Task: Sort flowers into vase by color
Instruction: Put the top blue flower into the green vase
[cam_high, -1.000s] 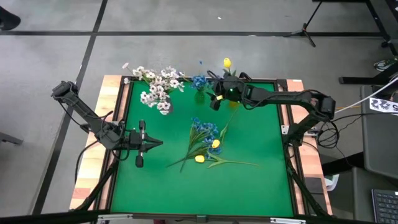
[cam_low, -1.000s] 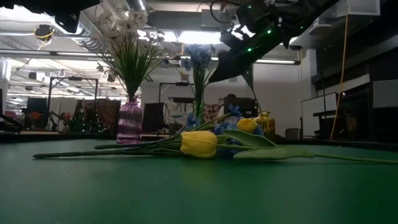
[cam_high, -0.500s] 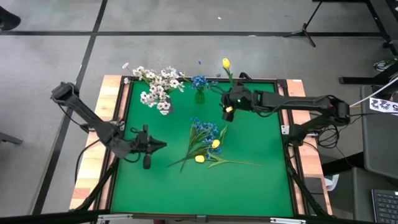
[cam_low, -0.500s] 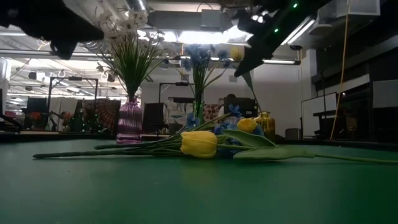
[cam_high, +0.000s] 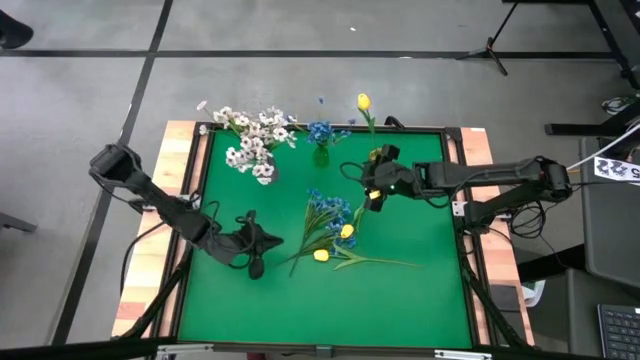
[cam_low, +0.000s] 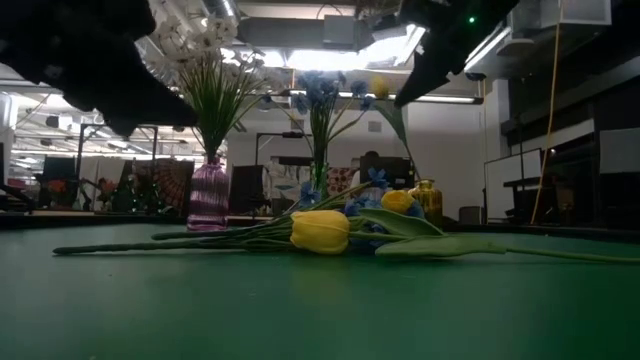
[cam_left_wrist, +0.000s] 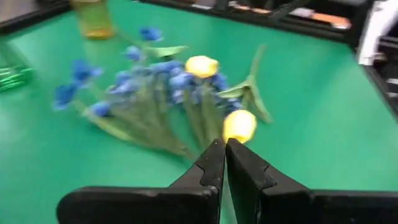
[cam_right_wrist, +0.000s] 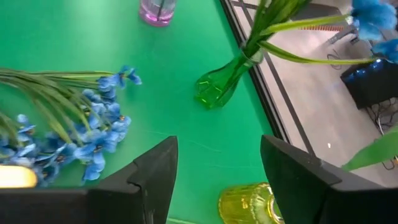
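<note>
Lying in a loose heap near the middle of the green table (cam_high: 420, 300), blue flowers (cam_high: 328, 210) and two yellow tulip buds (cam_high: 321, 255) are being left on their sides, stems fanned toward the left arm's side and one long stem (cam_high: 385, 263) stretched out toward the right; in the low view the nearest yellow bud (cam_low: 319, 231) is being seen resting on the mat with the blue blooms just behind it. The left gripper (cam_high: 268, 238) is being held just beside the stem ends of that heap, its fingers (cam_left_wrist: 214, 163) pressed together with nothing between them, and it is being pointed straight at the yellow buds (cam_left_wrist: 239, 125) in its own wrist view. The right gripper (cam_high: 372, 196) is being held above the mat near the far edge, between the vases and the heap, its fingers (cam_right_wrist: 157, 171) spread wide and empty. Along the far edge, a purple vase (cam_low: 208, 195) is being filled by the white sprays (cam_high: 252, 140), a green vase (cam_right_wrist: 219, 86) is holding blue blooms (cam_high: 319, 131), and a yellow vase (cam_right_wrist: 250, 203) is standing just beside the right gripper, with one yellow tulip (cam_high: 364, 102) rising near it beyond the far edge
</note>
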